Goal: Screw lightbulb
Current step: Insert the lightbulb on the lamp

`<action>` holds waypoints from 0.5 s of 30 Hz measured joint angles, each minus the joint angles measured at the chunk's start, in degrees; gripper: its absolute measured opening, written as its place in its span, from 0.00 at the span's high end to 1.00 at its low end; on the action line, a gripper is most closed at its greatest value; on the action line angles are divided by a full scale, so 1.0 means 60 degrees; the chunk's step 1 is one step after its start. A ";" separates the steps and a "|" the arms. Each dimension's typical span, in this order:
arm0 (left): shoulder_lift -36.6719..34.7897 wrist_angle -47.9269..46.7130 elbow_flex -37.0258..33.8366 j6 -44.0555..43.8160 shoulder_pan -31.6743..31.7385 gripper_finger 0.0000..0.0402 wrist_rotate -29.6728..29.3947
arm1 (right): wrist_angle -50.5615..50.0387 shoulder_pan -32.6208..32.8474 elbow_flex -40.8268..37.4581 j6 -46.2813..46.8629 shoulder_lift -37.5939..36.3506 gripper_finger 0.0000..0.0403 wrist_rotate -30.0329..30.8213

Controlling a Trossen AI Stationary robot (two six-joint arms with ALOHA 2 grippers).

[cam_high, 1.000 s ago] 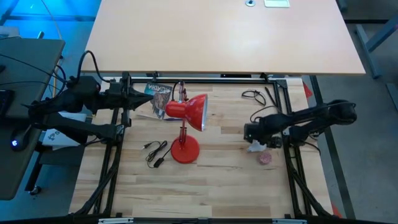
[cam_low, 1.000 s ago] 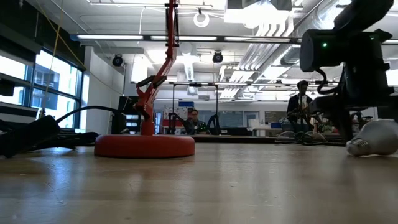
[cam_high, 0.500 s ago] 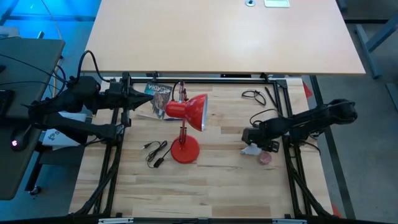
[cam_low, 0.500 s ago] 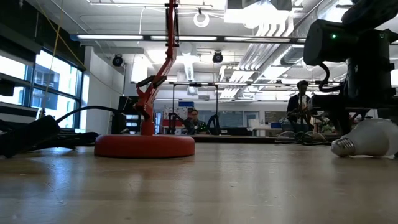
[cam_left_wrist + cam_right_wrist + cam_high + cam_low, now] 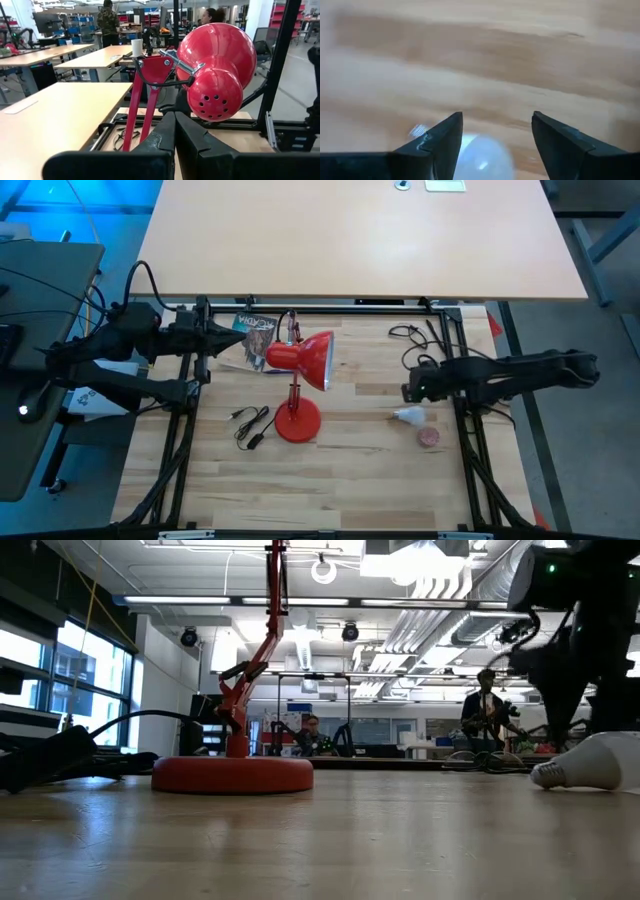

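Observation:
The white lightbulb [image 5: 409, 416] lies on its side on the wooden table, with its grey screw base [image 5: 546, 775] pointing toward the table's left. It also shows in the low view [image 5: 598, 762] and the right wrist view [image 5: 482, 154]. My right gripper [image 5: 411, 387] is open and empty, raised above the bulb and slightly toward the far edge; its fingers [image 5: 442, 137] stand apart over the bulb. The red lamp stands on its round base [image 5: 297, 423], and its shade [image 5: 314, 359] is tipped sideways. My left gripper [image 5: 175, 120] is shut and empty behind the shade, at the table's far left [image 5: 220, 340].
A small pink ball [image 5: 428, 436] lies just near of the bulb. The lamp's black cord and switch [image 5: 251, 426] lie left of its base. A coil of black cable [image 5: 409, 333] sits at the far right. A printed package [image 5: 256, 331] lies behind the shade.
My right gripper has risen from beside the bulb and drawn back a little toward the far edge. The bulb stays lying on the table, shifted slightly toward the table's left.

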 joint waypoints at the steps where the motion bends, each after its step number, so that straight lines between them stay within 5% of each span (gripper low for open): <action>1: 0.0000 0.0000 0.0000 -0.0086 0.0000 1.00 -0.0001 | 0.0048 -0.0022 0.0052 -0.0718 -0.0167 0.43 -0.0358; 7: 0.0000 -0.0004 0.0000 -0.0244 0.0000 1.00 -0.0002 | 0.0230 0.0349 0.0604 -0.3847 -0.0341 0.43 -0.2391; 15: 0.0003 -0.0007 0.0000 -0.0808 0.0004 1.00 -0.0085 | 0.0885 0.0366 0.1141 -0.5473 -0.0348 0.43 -0.1215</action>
